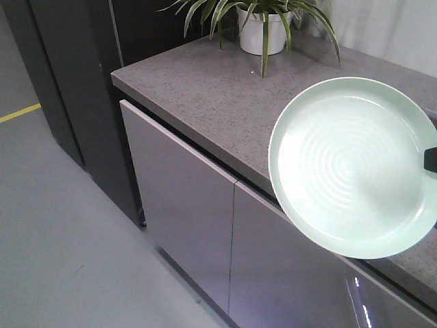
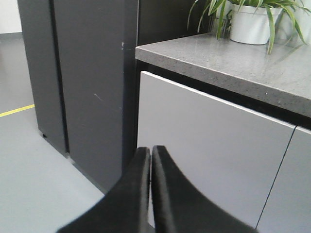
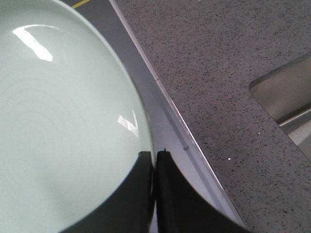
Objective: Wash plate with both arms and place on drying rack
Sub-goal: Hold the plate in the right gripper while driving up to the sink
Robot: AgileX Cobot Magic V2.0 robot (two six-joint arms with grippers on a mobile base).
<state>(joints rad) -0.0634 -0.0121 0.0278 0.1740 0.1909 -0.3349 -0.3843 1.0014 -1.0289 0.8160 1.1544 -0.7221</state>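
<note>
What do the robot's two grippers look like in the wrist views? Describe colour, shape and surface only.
Both the left gripper and right gripper have two matte black fingers, broad at the base, curving and tapering to narrow tips. Surfaces are smooth and plain; no markings or cables show.

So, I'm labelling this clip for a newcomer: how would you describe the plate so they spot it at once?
Find the grey speckled counter above the pale cabinet doors. Over its front edge, the right tool holds the plate. Unlike the white plant pot behind, it is mint green with concentric rings.
</note>
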